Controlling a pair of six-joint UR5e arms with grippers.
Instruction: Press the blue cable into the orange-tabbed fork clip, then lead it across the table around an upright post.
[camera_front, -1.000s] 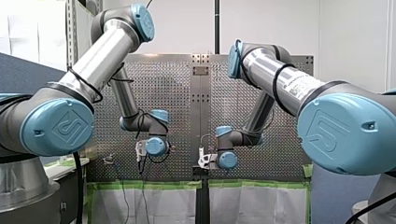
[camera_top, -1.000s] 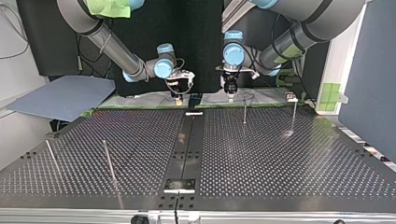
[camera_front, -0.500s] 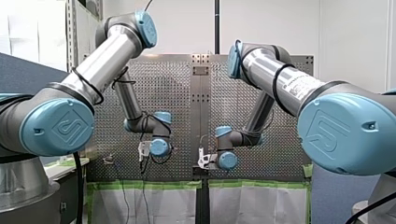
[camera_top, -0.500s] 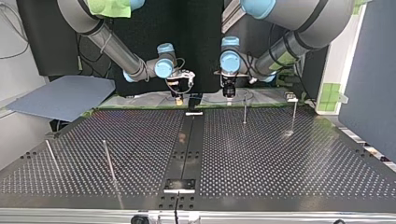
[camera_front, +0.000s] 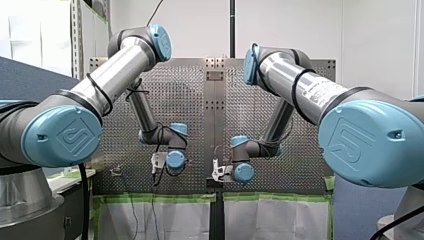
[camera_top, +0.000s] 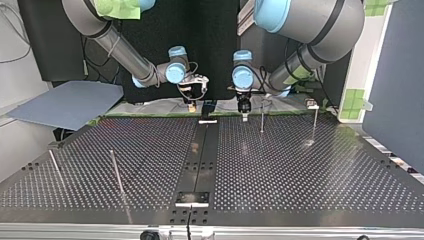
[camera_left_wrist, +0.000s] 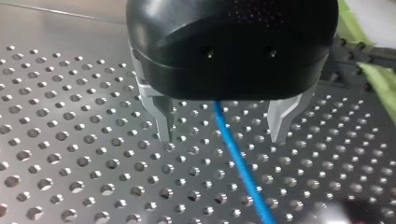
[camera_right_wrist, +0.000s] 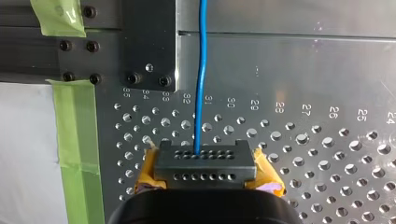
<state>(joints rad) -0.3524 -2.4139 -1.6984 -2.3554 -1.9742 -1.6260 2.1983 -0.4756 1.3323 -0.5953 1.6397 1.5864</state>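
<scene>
Straddling the blue cable (camera_left_wrist: 239, 159), my left pincer (camera_left_wrist: 223, 138) is released — wrist views alone show my right pincer (camera_right_wrist: 205, 164) clenching it.

White wall (camera_front: 380, 45), far side. Perforated metal worktop (camera_top: 300, 170); green tape (camera_front: 165, 198) along its far edge, white sheeting (camera_front: 170, 220) hanging below. Blue-grey board (camera_top: 65, 105), top view's left. Black backdrop (camera_top: 215, 40).

We read a row of small numbers (camera_right_wrist: 254, 103) cut into the metal table (camera_right_wrist: 303, 70) in the right wrist view. They sit just by the first holes and go 32, 31, 30, 29, 28, 27, 26, 25, 24. Three more past the 32 are too faint to tell. In the front view, the blue caps (camera_front: 62, 137) on our arms have a logo of bent lines.
</scene>
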